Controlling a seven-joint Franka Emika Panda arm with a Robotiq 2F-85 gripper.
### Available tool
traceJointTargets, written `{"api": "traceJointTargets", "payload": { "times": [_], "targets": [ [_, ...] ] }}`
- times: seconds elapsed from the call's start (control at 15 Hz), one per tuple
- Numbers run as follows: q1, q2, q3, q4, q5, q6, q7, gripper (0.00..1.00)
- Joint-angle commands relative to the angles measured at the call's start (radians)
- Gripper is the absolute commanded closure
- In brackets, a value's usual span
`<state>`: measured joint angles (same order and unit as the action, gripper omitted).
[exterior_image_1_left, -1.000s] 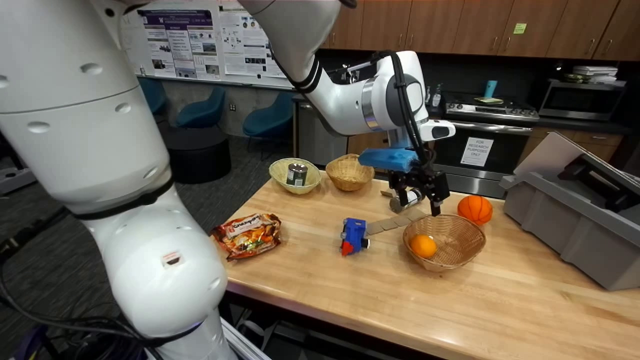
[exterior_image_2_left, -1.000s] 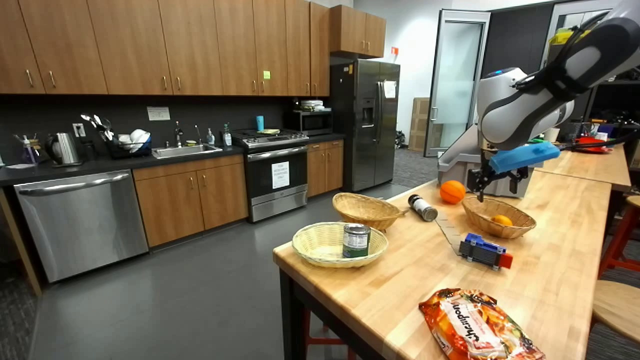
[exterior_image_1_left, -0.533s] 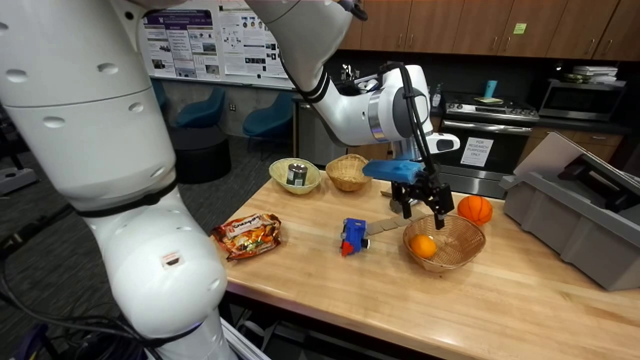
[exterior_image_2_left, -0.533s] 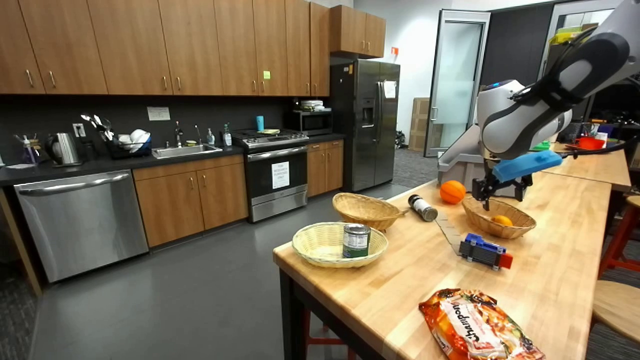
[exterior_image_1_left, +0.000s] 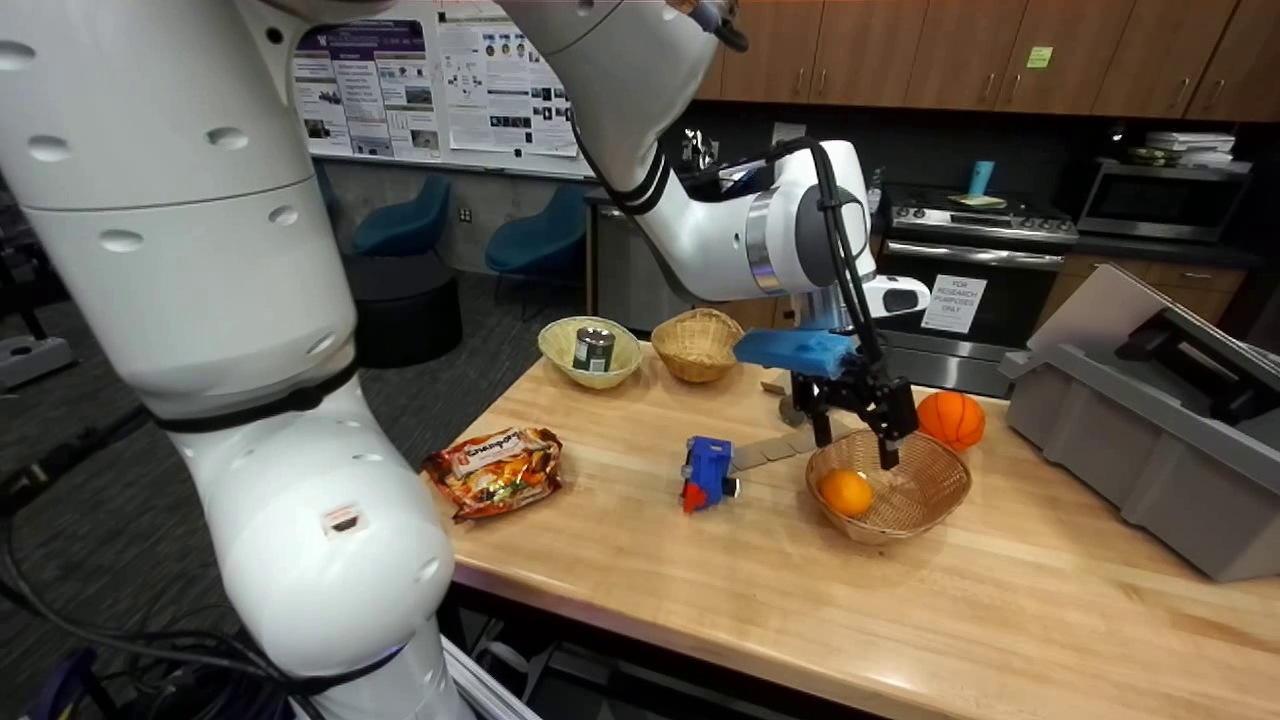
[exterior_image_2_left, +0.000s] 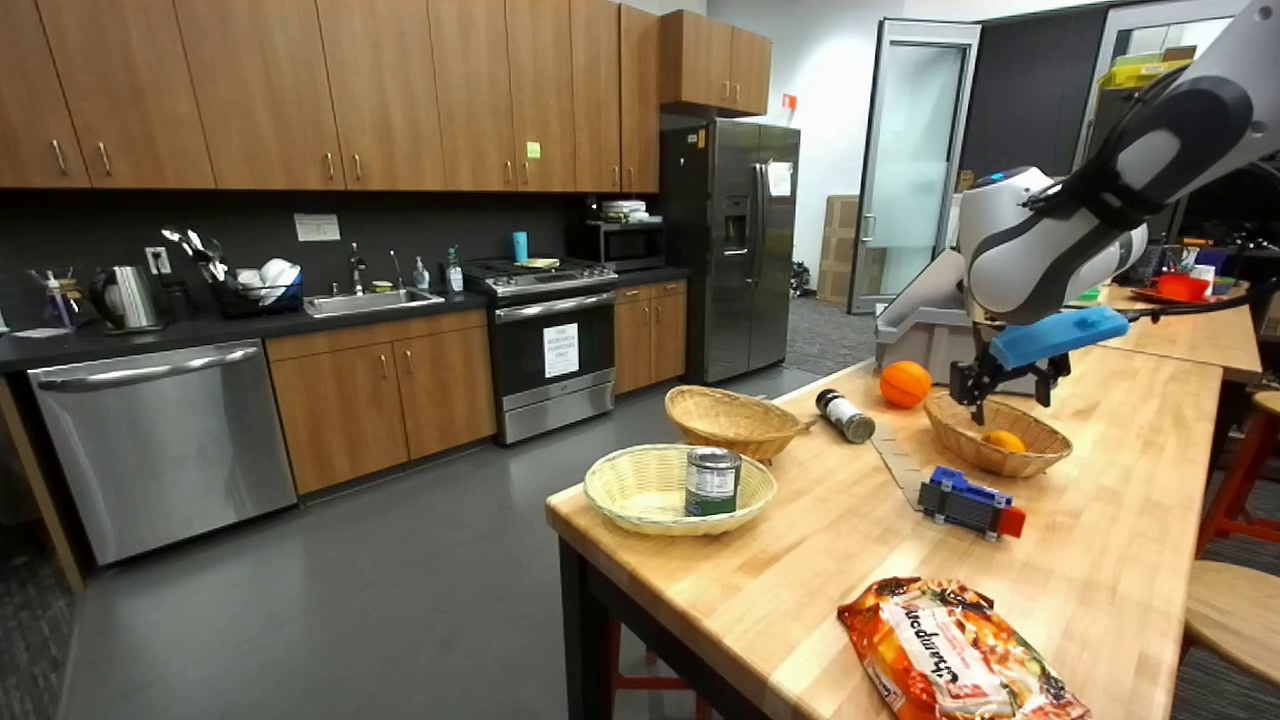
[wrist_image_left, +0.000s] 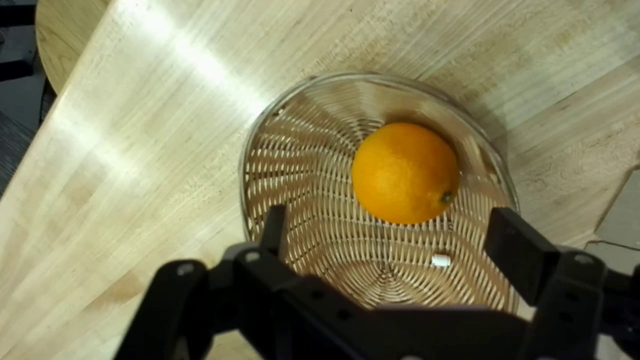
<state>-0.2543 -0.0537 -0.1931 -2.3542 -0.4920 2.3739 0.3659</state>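
Above the basket (wrist_image_left: 325, 235) holding an orange (wrist_image_left: 406, 173), the claw (exterior_image_1_left: 856, 454) gapes.

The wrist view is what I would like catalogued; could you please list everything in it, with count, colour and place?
Table: one, pale wood, across the background
Basket: one, tan, on the table, centre
Orange: one, orange, in the basket, towards its upper right
Scrap: one, white, in the basket, below the orange in the picture; too small to identify
Flat pieces: at least two, grey-beige, on the table, right edge
Stool: one, light wood, top left, past the table's edge
Bars: two, black, top left corner; unclear what they belong to
Floor: one, dark grey, left edge
Fingers: two, black, spread apart, one overlapping each side of the basket
Housing: one, black, bottom edge
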Motion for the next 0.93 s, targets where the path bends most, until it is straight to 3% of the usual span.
{"api": "traceJointTargets", "payload": {
  "times": [0.0, 0.87],
  "targets": [
    [0.004, 0.025, -0.007, 0.014, 0.005, 0.035, 0.005, 0.0],
    [0.013, 0.04, -0.01, -0.012, 0.01, 0.078, 0.03, 0.0]
  ]
}}
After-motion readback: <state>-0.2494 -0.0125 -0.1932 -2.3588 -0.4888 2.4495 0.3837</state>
